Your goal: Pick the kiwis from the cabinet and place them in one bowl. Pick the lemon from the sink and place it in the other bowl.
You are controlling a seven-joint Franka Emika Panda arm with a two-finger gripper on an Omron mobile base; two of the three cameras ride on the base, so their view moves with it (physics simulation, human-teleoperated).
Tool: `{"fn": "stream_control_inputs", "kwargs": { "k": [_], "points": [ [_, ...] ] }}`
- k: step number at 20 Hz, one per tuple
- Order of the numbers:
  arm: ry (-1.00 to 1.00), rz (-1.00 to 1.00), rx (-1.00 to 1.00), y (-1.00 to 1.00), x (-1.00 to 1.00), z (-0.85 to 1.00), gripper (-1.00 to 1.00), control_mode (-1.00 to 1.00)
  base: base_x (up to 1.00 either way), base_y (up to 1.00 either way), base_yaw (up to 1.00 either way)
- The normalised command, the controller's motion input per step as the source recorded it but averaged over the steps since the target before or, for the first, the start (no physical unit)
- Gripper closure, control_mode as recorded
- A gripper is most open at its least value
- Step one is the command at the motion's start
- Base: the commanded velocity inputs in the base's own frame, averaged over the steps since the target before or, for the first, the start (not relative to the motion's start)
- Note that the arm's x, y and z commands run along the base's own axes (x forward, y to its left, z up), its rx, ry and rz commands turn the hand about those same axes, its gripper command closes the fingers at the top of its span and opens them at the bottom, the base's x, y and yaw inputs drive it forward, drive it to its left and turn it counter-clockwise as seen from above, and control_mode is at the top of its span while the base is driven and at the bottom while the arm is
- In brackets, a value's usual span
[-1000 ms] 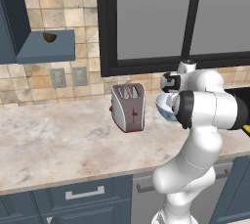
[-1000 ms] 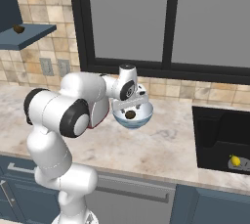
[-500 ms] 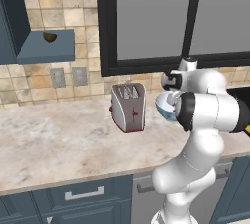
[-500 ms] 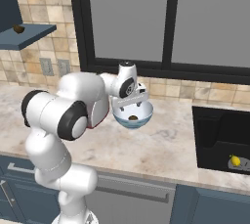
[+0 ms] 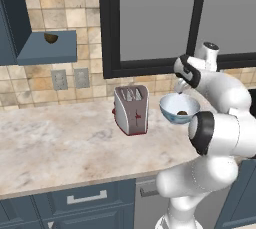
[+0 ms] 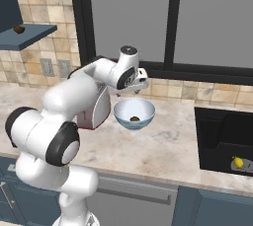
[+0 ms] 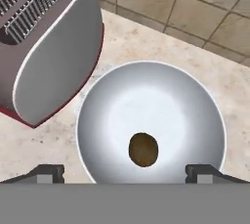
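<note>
My gripper (image 7: 125, 173) hangs over the bowl (image 6: 123, 113) with its fingertips (image 7: 49, 173) spread wide apart and nothing between them. In the right base view the gripper (image 6: 137, 85) sits just above the bowl's far rim, and in the left base view it (image 5: 181, 84) shows above the bowl (image 5: 169, 108) as well.

One kiwi (image 7: 143, 149) lies on the whitish floor of the bowl (image 7: 97, 120), a little toward its near side, free of my fingers. The same kiwi shows as a small brown spot inside the bowl from the right (image 6: 134, 119) and from the left (image 5: 182, 112).

The bowl stands on the marble counter (image 5: 55, 148), just right of the toaster (image 5: 131, 109), close to it but apart. From the hand view the toaster (image 7: 49, 52) shows its slots and a red edge along its side.

The second kiwi (image 5: 50, 38) rests on the open end shelf of the cabinet (image 5: 45, 53), up on the wall to the far left; from the right it (image 6: 18, 29) sits on the same shelf of the cabinet (image 6: 24, 37).

The lemon (image 6: 238, 162) lies in the sink (image 6: 217, 138), at the right end of the counter, well apart from the bowl.

I can read no brand, label or writing on the toaster, the bowl or the cabinet.
</note>
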Motion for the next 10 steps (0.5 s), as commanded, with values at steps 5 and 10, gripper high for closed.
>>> {"fn": "stream_control_inputs", "kwargs": {
  "k": [5,10],
  "points": [
    [-0.29,-0.02,0.03,0.22,-0.45,0.64,-1.00,-1.00,0.00,0.00,0.00],
    [-0.27,-0.05,0.00,0.29,-0.31,0.79,-1.00,-1.00,0.00,0.00,0.00]
  ]
}}
